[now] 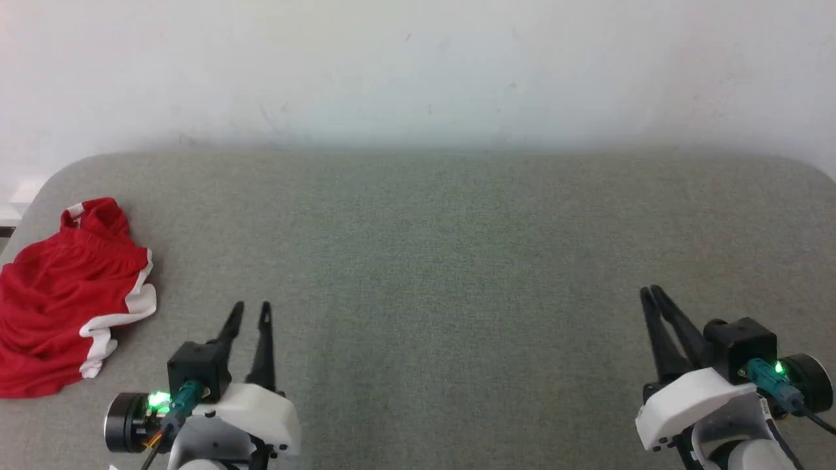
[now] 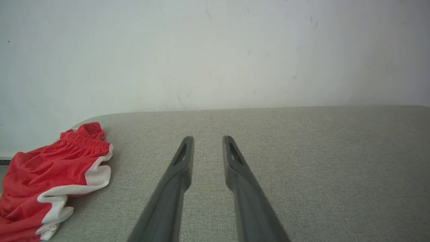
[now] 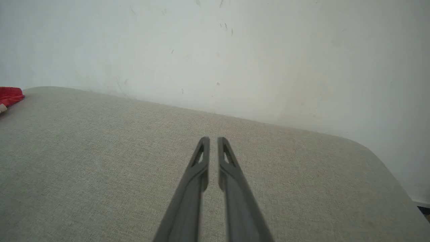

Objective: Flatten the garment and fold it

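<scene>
You're looking at a grey-green fabric table top (image 1: pixel 418 261) with rounded far corners, set against a pale, scuffed wall (image 1: pixel 418 65). Your left gripper (image 1: pixel 251 305) sits at the near left, well above the cloth surface, its two dark fingers pointing to the far side and standing apart with a clear gap between the tips. There is nothing between them. In the left wrist view the same gap shows bare table through it. Your right gripper (image 1: pixel 650 289) is at the near right, well apart from the left one, and its fingers are drawn together. In the right wrist view only a thin sliver separates them, and they hold nothing. Moving outward from the left gripper, the garment (image 1: pixel 65 294) lies to its left, near but not touching, at the left edge of the table. It is a crumpled heap of bright red shorts, not spread flat. The gathered waistband (image 2: pixel 85 139) bunches up at the far end, and the white trim (image 1: pixel 140 300) curls along the side that faces the left gripper, with folds of red fabric piled behind it. From the right wrist view you catch just a small red corner of it at the far left — a long stretch of bare table lies between it and the right gripper.
</scene>
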You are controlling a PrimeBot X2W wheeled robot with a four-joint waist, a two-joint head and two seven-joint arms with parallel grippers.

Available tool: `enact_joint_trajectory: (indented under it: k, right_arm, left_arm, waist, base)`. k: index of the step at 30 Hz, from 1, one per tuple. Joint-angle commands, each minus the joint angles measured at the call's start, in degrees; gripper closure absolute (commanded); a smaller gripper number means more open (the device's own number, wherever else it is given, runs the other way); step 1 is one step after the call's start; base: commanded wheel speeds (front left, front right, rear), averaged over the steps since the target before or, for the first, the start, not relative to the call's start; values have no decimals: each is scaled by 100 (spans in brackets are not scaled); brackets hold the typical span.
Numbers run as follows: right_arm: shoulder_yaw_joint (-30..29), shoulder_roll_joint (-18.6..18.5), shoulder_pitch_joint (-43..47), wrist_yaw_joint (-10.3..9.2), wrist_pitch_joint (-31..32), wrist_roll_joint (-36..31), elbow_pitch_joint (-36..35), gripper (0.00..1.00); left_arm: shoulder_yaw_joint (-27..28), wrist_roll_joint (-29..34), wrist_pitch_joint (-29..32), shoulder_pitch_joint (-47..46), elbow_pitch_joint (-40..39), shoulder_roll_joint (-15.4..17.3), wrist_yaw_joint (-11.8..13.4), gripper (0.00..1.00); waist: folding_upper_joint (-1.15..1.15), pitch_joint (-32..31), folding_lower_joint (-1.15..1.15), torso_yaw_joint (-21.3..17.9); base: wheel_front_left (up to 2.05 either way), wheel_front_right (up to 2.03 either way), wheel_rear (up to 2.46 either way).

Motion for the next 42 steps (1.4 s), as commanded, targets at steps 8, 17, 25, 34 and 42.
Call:
enact_joint_trajectory:
  k: [8, 17, 25, 34, 42]
  right_arm:
    - [-112, 2, 19, -1, -104, 92, 34, 0]
    - [-238, 4, 25, -2, -211, 129, 62, 0]
    - [-280, 5, 19, -2, -307, 131, 71, 0]
    - [-288, 7, -14, -3, -415, 126, 76, 0]
    - [-245, 9, -36, -4, -510, 72, 112, 0]
  left_arm:
    - [-2, -61, -104, 35, 26, -2, -23, 0]
    - [2, -131, -211, 74, 48, -4, -26, 0]
    - [-1, -209, -307, 82, 65, -6, 3, 0]
    - [-10, -325, -415, 99, 87, -8, 19, 0]
    - [-27, -430, -510, 119, 118, -10, 57, 0]
  waist:
    - [0, 5, 0, 1]
    - [0, 18, 0, 15]
    - [0, 57, 0, 97]
    - [0, 110, 0, 288]
    - [0, 131, 0, 516]
  base:
    - [0, 0, 0]
    - [0, 0, 0]
    - [0, 0, 0]
    - [0, 0, 0]
    - [0, 0, 0]
